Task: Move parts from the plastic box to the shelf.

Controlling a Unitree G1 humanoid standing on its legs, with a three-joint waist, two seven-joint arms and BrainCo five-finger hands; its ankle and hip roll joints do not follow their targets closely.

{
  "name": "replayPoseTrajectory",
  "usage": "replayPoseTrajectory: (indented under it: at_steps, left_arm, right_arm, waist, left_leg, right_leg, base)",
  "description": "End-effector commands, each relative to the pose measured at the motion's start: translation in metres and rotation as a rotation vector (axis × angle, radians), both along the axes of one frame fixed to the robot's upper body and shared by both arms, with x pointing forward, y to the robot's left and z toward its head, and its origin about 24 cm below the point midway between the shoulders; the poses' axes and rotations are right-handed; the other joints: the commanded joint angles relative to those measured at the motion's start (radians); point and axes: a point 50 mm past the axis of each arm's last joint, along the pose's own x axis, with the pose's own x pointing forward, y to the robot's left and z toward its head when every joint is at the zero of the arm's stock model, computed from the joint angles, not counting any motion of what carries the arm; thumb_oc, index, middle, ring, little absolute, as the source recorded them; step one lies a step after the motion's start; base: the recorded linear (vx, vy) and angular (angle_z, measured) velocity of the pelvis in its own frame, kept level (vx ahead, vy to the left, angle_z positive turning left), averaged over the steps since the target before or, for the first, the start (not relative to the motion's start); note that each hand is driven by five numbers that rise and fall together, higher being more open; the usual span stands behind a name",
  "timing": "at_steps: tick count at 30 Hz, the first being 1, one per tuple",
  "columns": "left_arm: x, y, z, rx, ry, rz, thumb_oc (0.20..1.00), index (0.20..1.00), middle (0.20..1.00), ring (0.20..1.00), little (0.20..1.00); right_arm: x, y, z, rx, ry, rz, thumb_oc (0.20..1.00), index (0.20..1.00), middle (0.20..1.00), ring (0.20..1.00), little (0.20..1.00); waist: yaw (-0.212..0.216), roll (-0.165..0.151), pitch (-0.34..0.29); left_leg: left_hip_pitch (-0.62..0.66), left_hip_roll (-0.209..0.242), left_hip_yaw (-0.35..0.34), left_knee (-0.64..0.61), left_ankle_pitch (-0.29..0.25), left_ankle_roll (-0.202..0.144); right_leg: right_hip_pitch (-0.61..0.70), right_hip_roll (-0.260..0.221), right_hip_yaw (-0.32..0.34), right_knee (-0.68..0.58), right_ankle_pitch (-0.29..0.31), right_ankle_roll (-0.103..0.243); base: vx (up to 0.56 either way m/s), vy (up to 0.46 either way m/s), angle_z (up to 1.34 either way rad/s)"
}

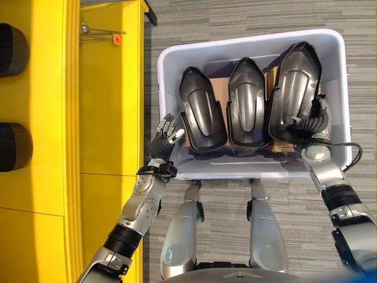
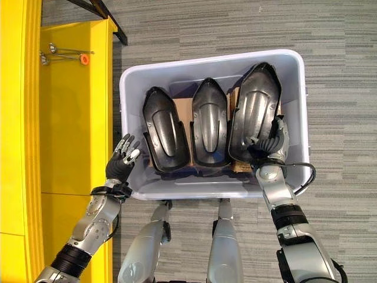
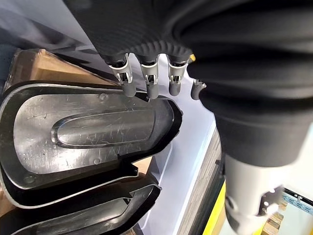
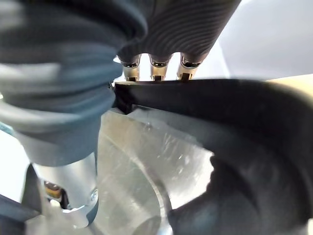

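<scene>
The right robot hand [image 1: 312,125] has its open fingers at the edge of the right black part [image 1: 296,88], at the right of the frame. The left robot hand [image 1: 165,137] has loose, open fingers by the box's left wall and holds nothing. Three black parts stand side by side in the plastic box [image 1: 253,168], on cardboard [image 1: 218,84]. The box sits on grey striped carpet [image 1: 247,15]. A yellow shelf [image 1: 109,106] fills the left side.
</scene>
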Motion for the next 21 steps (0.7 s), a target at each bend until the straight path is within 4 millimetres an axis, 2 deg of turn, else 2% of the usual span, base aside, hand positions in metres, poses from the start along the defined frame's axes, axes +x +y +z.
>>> replayPoseTrajectory:
  at_steps: [1, 7, 9, 21]
  left_arm:
    - [-0.003, 0.005, 0.02, 0.008, -0.101, 0.022, 1.0, 1.0, 1.0, 1.0, 1.0]
    - [-0.004, 0.008, 0.021, 0.014, -0.104, 0.039, 1.0, 1.0, 1.0, 1.0, 1.0]
    - [-0.005, 0.009, 0.02, 0.018, -0.099, 0.049, 1.0, 1.0, 1.0, 1.0, 1.0]
    - [-0.006, 0.012, 0.021, 0.023, -0.095, 0.066, 1.0, 1.0, 1.0, 1.0, 1.0]
  right_arm:
    - [0.008, 0.007, 0.027, -0.061, -0.114, 0.021, 1.0, 1.0, 1.0, 1.0, 1.0]
    - [-0.003, 0.008, 0.047, -0.055, -0.248, -0.001, 1.0, 1.0, 1.0, 1.0, 1.0]
    - [-0.013, 0.007, 0.057, -0.044, -0.332, -0.028, 1.0, 1.0, 1.0, 1.0, 1.0]
    - [-0.024, 0.009, 0.059, -0.017, -0.388, -0.053, 1.0, 1.0, 1.0, 1.0, 1.0]
  waist:
    - [0.018, -0.023, -0.043]
    - [0.007, -0.035, -0.041]
    - [-0.002, -0.042, -0.042]
    - [-0.012, -0.047, -0.044]
  left_leg:
    - [0.036, 0.035, -0.042, 0.008, -0.01, -0.041]
    - [0.038, 0.036, -0.042, 0.008, -0.014, -0.039]
    - [0.041, 0.039, -0.038, 0.008, -0.017, -0.04]
    - [0.048, 0.041, -0.034, 0.008, -0.018, -0.04]
  right_leg:
    - [-0.083, -0.062, 0.056, 0.172, -0.015, 0.021]
    - [-0.085, -0.06, 0.061, 0.171, -0.015, 0.023]
    - [-0.089, -0.058, 0.067, 0.175, -0.015, 0.025]
    - [-0.085, -0.055, 0.071, 0.176, -0.015, 0.025]
  base:
    - [0.0, 0.0, 0.0]
    - [0.0, 0.0, 0.0]
    - [0.0, 0.0, 0.0]
    - [0.0, 0.0, 0.0]
